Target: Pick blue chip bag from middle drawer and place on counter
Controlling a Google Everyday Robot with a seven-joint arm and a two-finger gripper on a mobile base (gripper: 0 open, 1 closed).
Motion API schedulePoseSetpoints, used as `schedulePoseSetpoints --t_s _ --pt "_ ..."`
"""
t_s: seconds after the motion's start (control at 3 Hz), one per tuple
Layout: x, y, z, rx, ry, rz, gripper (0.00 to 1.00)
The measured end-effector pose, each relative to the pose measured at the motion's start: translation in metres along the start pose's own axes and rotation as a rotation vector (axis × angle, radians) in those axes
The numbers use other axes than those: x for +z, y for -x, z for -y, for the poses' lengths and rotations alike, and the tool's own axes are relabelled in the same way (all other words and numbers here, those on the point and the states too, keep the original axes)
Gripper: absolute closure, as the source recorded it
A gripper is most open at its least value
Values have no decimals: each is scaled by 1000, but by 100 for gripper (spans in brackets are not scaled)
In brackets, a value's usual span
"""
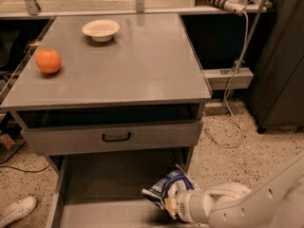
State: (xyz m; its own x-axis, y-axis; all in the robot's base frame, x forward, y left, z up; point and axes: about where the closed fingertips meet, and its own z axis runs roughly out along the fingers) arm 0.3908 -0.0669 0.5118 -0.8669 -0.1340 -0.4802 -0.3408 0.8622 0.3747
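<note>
Down over middle drawer (104, 179), we are clamping pincer (170, 204) shut on blue chip bag (166, 186), gripping lower edge, likely so bag is clearing drawer floor; counter (137, 70) above, between orange (48, 61) and bowl (100, 29), is offering room.

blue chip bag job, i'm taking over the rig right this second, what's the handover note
Tool: low over the front right of the open wide grey metal middle drawer, shut on the crinkly dark-blue chip bag.
Bag: tilted, inside the drawer.
Flat matte-grey counter: holds a round orange fruit at left and a white bowl at the back, no bag.
Done: bag grasped.
Left: lift it out, carry it up to the counter, set it down, release.
</note>
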Motion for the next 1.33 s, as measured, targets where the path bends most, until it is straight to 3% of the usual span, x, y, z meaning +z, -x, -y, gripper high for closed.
schedulePoseSetpoints --t_s 0.33,0.67,1.0,1.33 --pt "-6 6 -8 -30 15 14 100" --pt "-28 11 -26 -97 38 36 100" --pt "-60 31 -45 -159 62 111 100" --pt "-73 42 -52 -180 67 152 100"
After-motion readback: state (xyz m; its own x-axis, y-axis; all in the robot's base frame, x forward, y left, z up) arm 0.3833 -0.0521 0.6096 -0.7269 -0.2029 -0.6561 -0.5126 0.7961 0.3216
